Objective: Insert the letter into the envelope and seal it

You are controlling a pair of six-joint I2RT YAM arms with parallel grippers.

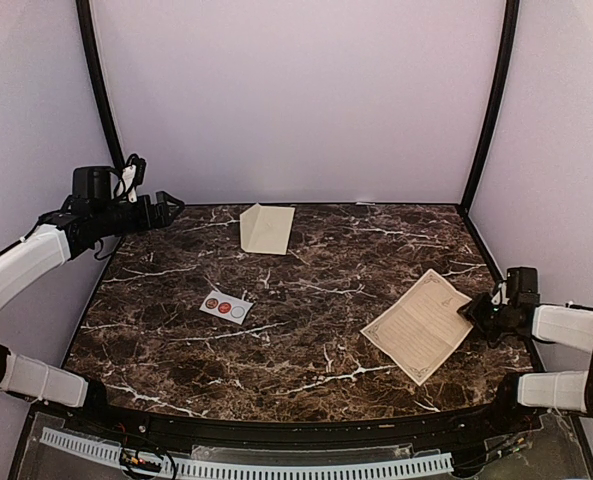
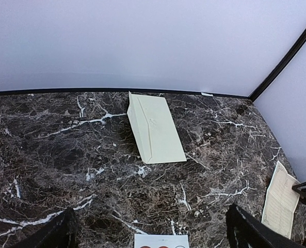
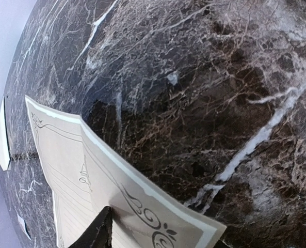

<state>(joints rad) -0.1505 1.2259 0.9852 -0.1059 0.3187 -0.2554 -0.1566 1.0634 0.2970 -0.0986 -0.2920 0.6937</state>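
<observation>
1. The dark marble table [image 1: 306, 275] is closed in by pale walls on the far, left and right sides, with a black post [image 1: 488, 110] rising at each far corner. The near edge is a curved rim above the arm bases.
2. The widest open stretch of marble is the middle of the table, between the envelope and the letter.
3. The letter [image 1: 421, 325] lies at the near right, turned diagonally, with its right corner close to the table's right edge.
4. The right gripper [image 1: 473, 308] is low at that right corner. In the right wrist view one dark finger [image 3: 102, 232] overlaps the bordered sheet. Whether the pair is pressed onto the paper cannot be told.
5. The left gripper [image 1: 166, 208] hangs above the far left corner, its fingers [image 2: 54, 232] spread wide and holding nothing.
6. The cream envelope [image 1: 266, 228] lies near the far edge, left of centre and well apart from the letter.
7. A small white card [image 1: 226, 306] with three round stickers lies left of centre, apart from both papers.
8. The letter has a thin ornamental border and faint text lines that are too small to read. The envelope shows no legible writing.
</observation>
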